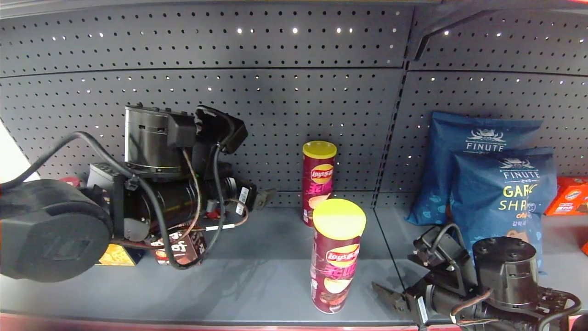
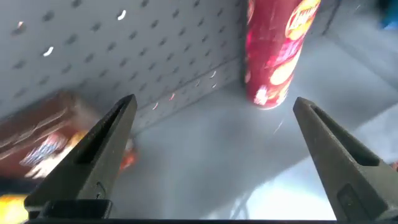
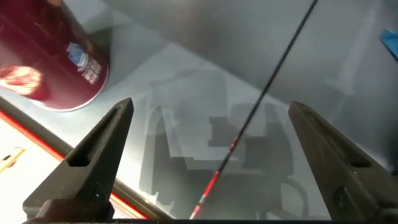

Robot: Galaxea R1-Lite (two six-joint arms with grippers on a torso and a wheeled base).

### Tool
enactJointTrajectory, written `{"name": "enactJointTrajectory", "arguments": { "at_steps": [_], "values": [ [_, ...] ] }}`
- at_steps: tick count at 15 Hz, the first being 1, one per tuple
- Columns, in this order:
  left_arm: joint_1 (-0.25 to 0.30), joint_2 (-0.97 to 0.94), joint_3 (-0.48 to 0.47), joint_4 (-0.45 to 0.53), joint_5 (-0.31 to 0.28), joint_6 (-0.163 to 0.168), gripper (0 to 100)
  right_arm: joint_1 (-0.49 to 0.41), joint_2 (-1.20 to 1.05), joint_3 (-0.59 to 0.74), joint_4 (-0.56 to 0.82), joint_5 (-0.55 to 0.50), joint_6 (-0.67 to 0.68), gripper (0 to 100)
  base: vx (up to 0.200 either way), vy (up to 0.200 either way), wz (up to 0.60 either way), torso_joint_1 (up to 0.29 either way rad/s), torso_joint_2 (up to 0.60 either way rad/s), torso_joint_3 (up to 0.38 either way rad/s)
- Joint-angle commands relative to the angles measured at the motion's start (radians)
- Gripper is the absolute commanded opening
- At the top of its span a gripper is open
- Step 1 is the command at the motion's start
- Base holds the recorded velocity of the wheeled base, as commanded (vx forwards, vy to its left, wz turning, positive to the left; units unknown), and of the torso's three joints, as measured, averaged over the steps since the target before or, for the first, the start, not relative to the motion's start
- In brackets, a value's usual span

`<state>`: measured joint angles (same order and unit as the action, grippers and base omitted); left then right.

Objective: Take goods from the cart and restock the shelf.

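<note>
A grey metal shelf [image 1: 257, 271] with a red front lip runs across the head view, backed by a dark grey perforated panel [image 1: 275, 92].

On the right section of the shelf, two large blue snack bags stand leaning against the panel. The front bag [image 1: 503, 197] overlaps the rear bag [image 1: 459, 151].

The left gripper [image 2: 214, 104] hangs low over the shelf on the left, close to the back panel, pointing towards the middle. Its jaws are spread wide with nothing between them.

The right gripper [image 3: 211, 106] sits low near the shelf's front edge, right of centre. Its jaws are likewise wide apart and empty, over bare shelf.

Two tall crimson cardboard crisp tubes with yellow plastic lids stand upright near the middle, one behind the other and apart. The front tube [image 1: 337, 257] stands close to the front lip, just to the left of the right gripper. Its base shows beside that gripper in the right wrist view [image 3: 53, 68]. The rear tube [image 1: 318, 181] stands close to the back panel, ahead of the left gripper's open jaws [image 2: 277, 56].

Orange cartons [image 1: 572, 197] rest at the far right, behind the bags.

A small dark brown box [image 1: 181, 248] and a yellow box [image 1: 115, 255] lie under the left arm.
</note>
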<state>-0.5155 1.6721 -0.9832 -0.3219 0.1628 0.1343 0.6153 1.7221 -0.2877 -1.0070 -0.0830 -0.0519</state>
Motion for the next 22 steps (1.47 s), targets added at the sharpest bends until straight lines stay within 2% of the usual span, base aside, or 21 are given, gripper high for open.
{"name": "enactJointTrajectory", "arguments": {
  "at_steps": [1, 5, 10, 17, 22],
  "values": [
    [-0.003, -0.089, 0.005, 0.038, 0.049, 0.007, 100, 0.026, 0.004, -0.005, -0.001, 0.0, 0.0, 100, 0.0, 0.0, 0.0, 0.0, 0.0, 0.0],
    [-0.001, -0.111, 0.026, 0.038, 0.049, 0.007, 100, 0.081, 0.068, -0.08, -0.001, -0.023, 0.001, 100, 0.0, 0.0, 0.0, 0.0, 0.0, 0.0],
    [0.0, -0.118, 0.058, 0.035, 0.047, 0.005, 100, 0.089, 0.102, -0.107, -0.001, -0.023, 0.003, 100, 0.0, 0.0, 0.0, 0.0, 0.0, 0.0],
    [0.005, -0.114, 0.058, 0.034, 0.046, 0.007, 100, 0.11, 0.119, -0.113, -0.002, -0.021, 0.003, 100, 0.0, 0.0, 0.0, 0.0, 0.0, 0.0],
    [0.0, -0.115, 0.063, 0.035, 0.044, 0.008, 100, 0.158, 0.106, -0.104, -0.004, -0.024, 0.004, 100, 0.0, 0.0, 0.0, 0.0, 0.0, 0.0]
  ]
}}
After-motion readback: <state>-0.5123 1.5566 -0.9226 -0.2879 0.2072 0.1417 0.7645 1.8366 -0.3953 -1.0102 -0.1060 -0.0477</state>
